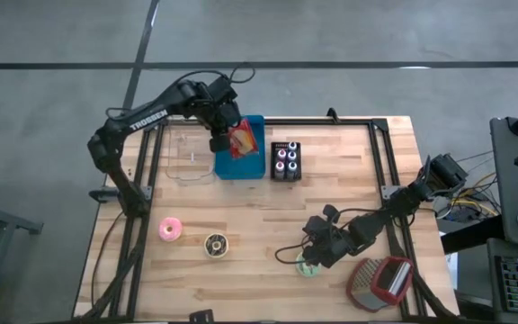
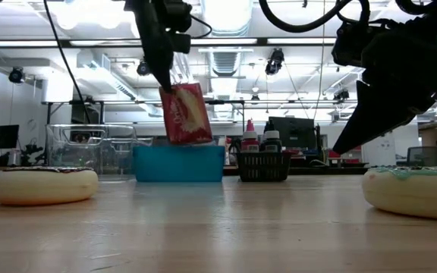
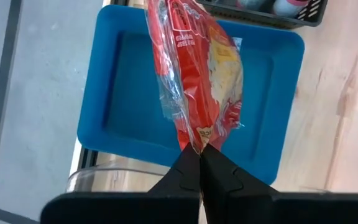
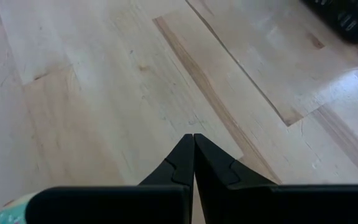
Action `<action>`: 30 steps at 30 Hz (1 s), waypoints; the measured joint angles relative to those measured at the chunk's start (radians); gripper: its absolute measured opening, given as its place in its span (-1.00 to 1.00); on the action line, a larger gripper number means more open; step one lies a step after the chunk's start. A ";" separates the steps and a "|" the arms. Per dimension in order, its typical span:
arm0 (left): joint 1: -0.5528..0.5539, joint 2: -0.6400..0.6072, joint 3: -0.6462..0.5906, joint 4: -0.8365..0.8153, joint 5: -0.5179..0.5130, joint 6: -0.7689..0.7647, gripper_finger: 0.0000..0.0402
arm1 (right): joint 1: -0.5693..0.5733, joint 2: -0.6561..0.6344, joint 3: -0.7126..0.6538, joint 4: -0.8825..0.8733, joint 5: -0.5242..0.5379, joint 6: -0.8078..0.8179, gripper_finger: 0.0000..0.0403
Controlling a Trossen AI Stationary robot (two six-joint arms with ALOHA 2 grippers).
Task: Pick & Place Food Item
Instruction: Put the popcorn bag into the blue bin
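Note:
A red snack bag (image 3: 194, 74) with yellow print hangs over the blue tray (image 3: 123, 93) at the table's far side. My left gripper (image 3: 200, 148) is shut on the bag above the tray (image 1: 250, 162). In the low view the bag (image 2: 186, 114) hangs clear above the tray (image 2: 178, 163). My right gripper (image 4: 194, 138) is shut and holds nothing, low over bare wood near the table's right front, beside a green-iced donut (image 1: 308, 266). My left gripper pinches the bag's crimped end seam (image 3: 199, 138) between its two fingertips. The fingers come from above, slanting down. The bag hangs below them, lifted clear over the blue tray, slightly tilted.
A clear plastic box (image 1: 190, 155) stands left of the tray, a black crate of bottles (image 1: 285, 160) right of it. A pink donut (image 1: 169, 229) and a chocolate donut (image 1: 215, 244) lie at the left front. A red and grey item (image 1: 381, 282) lies at the right front.

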 joint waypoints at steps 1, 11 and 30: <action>0.001 0.000 -0.014 0.013 0.000 0.008 -1.00 | 0.000 0.000 0.000 0.000 0.000 0.000 -0.96; 0.032 0.000 -0.124 0.054 0.025 0.020 -1.00 | 0.000 0.000 0.000 0.001 0.000 0.001 -0.96; 0.060 0.001 -0.321 0.243 0.159 0.002 -1.00 | 0.000 0.001 -0.002 0.001 0.002 0.004 -0.96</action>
